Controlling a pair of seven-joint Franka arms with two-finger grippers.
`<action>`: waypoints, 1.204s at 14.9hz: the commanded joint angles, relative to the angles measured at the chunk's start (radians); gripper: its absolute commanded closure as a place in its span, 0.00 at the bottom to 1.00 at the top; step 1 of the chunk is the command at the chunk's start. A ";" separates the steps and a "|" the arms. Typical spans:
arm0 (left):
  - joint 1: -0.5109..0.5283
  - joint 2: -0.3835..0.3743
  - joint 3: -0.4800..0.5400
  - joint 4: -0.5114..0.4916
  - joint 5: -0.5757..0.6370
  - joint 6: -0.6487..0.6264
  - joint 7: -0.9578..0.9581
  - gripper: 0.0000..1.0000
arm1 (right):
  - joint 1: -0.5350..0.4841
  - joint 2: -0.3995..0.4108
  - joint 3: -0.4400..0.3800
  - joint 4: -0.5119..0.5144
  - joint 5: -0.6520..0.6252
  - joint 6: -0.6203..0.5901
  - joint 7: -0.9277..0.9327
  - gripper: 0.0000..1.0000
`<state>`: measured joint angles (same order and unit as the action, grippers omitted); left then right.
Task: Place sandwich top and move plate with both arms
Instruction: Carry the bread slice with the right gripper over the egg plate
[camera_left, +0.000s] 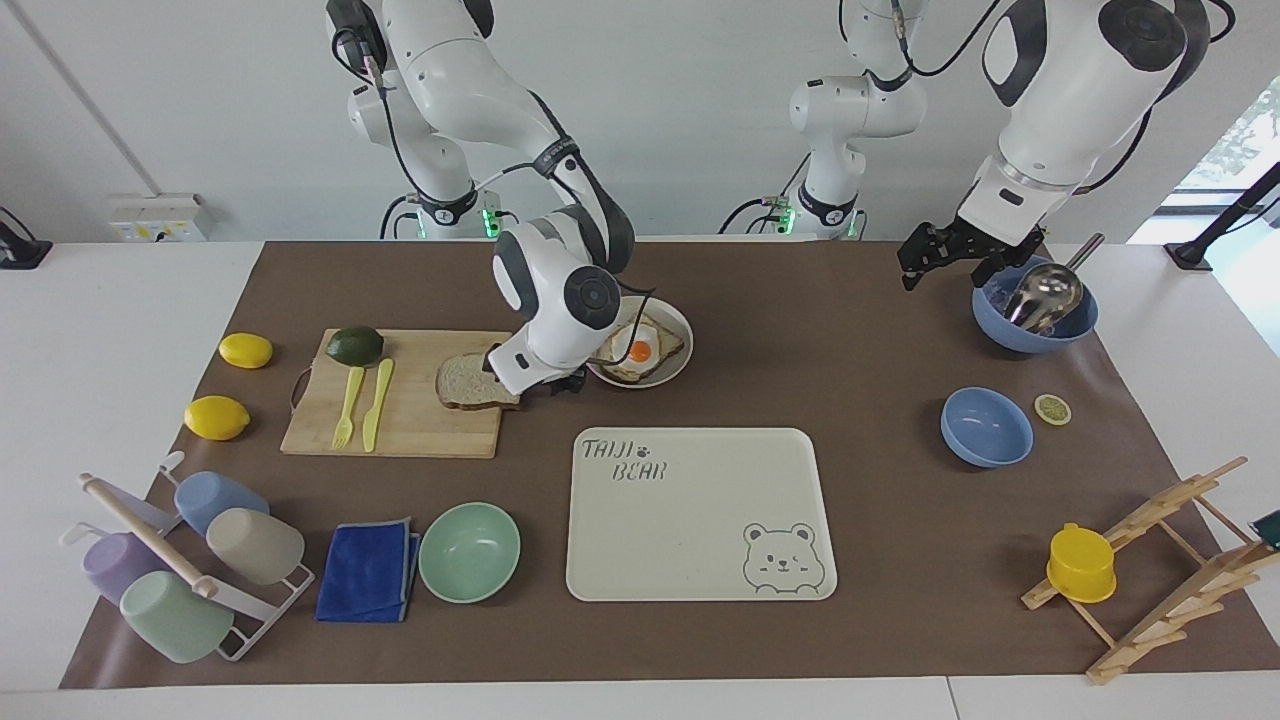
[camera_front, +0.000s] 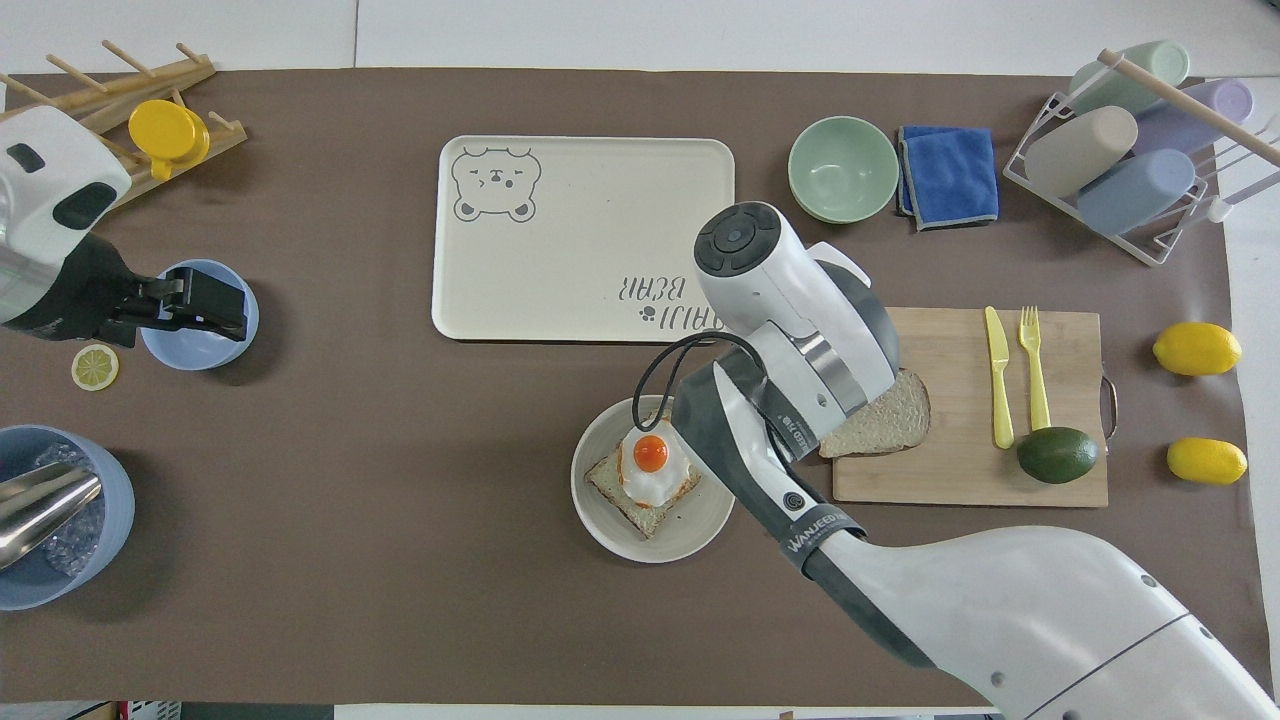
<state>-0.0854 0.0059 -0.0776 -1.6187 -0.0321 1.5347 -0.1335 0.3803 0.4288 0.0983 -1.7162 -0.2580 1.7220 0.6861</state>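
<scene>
The sandwich top (camera_left: 470, 381) (camera_front: 895, 415) lies flat on the wooden board's corner closest to the plate. The plate (camera_left: 680, 362) (camera_front: 690, 530) sits beside the board and holds a toast slice with a fried egg (camera_left: 640, 350). My right gripper (camera_left: 535, 385) is low at the bread's plate-side edge, open, with one finger over the slice and the other off the board. In the overhead view the right wrist hides it. My left gripper (camera_left: 945, 262) (camera_front: 225, 305) waits open in the air at the left arm's end, holding nothing.
The board (camera_left: 420, 420) also carries a yellow fork and knife (camera_left: 362, 400) and an avocado (camera_left: 354, 345). A cream bear tray (camera_left: 700, 520) and a green bowl (camera_left: 469, 551) lie farther from the robots. One blue bowl stands below the left gripper, another nearer the robots.
</scene>
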 joint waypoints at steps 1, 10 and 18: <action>0.003 -0.018 0.002 -0.020 -0.006 0.010 -0.009 0.00 | -0.020 -0.045 0.011 -0.074 -0.027 0.047 0.006 0.14; 0.003 -0.020 0.002 -0.020 -0.006 0.010 -0.009 0.00 | -0.014 -0.052 0.012 -0.151 -0.029 0.074 0.000 0.23; 0.003 -0.018 0.002 -0.020 -0.006 0.010 -0.009 0.00 | -0.004 -0.053 0.012 -0.167 -0.073 0.054 -0.020 0.24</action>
<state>-0.0854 0.0059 -0.0776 -1.6187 -0.0321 1.5347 -0.1336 0.3830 0.3997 0.1054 -1.8468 -0.3049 1.7704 0.6821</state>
